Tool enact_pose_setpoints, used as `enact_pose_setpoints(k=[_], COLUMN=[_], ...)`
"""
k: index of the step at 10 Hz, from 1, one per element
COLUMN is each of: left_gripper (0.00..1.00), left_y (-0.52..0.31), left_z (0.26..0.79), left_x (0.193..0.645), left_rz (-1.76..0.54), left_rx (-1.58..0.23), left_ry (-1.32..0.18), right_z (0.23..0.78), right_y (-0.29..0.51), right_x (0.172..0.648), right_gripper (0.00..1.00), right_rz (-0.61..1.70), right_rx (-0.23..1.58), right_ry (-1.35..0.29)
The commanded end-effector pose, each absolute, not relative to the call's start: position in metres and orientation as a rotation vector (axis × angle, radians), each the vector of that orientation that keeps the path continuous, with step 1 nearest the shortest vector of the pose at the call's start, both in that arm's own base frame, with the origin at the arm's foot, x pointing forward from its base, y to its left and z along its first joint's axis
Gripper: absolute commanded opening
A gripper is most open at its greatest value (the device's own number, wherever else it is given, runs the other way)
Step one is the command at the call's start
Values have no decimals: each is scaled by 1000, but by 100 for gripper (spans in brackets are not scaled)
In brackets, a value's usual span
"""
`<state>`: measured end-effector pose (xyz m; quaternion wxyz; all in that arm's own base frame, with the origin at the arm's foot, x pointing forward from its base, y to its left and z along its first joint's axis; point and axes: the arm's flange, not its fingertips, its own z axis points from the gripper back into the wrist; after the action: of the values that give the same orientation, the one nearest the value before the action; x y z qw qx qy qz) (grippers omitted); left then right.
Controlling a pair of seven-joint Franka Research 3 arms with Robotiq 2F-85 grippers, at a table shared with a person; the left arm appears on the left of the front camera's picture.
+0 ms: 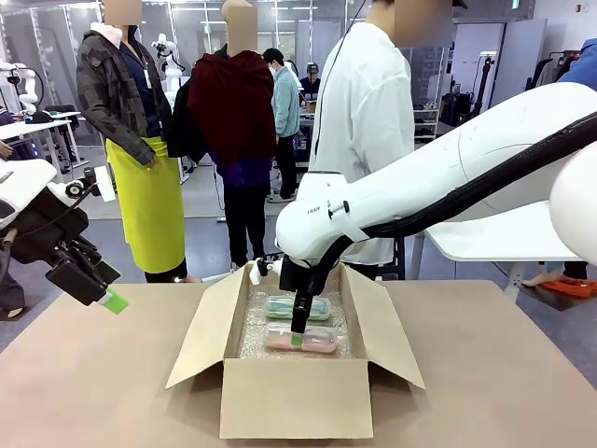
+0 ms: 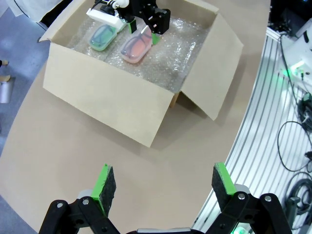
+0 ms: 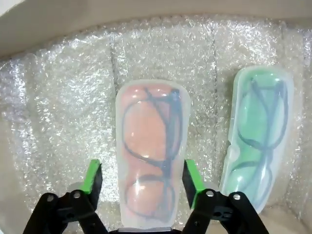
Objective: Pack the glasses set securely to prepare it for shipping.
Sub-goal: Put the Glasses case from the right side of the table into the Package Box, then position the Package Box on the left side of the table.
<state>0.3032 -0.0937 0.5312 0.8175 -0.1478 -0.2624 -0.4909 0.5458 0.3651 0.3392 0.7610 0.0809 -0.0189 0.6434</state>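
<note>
Counter point(image 1: 93, 392) had box point(image 1: 294, 401) open, pink case point(image 3: 151, 161) at 6 o'clock of mint-green case point(image 3: 258, 141), both on bubble wrap point(image 3: 58, 122); right pincer point(image 3: 141, 170) spread astride pink, left pincer point(image 2: 162, 170) spread. Sealing remained, probably.

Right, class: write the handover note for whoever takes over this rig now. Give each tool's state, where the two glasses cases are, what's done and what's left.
Right tool: open, down inside the cardboard box, straddling the pink case without clamping it.
Left tool: open, empty, hovering over the table beside the box.
Cases: the pink case and the mint-green case lie flat, side by side, on the bubble wrap lining the box floor.
Done: both cases are in the box.
Left: lift the right tool clear, probably cover the cases, then close the open flaps.
</note>
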Motion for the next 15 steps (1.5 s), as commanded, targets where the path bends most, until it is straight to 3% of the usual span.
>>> enact_pose_setpoints(k=[1, 15], left_gripper=[100, 100], left_y=[-92, -92], left_z=[531, 531], left_x=[304, 304], left_rz=[-1064, -1064], left_rx=[-340, -340], left_ry=[-567, -567], right_z=[340, 340], right_y=[370, 366], right_x=[547, 547], right_gripper=[100, 100], right_rz=[1372, 1392], right_rx=[153, 173], right_ry=[-39, -42])
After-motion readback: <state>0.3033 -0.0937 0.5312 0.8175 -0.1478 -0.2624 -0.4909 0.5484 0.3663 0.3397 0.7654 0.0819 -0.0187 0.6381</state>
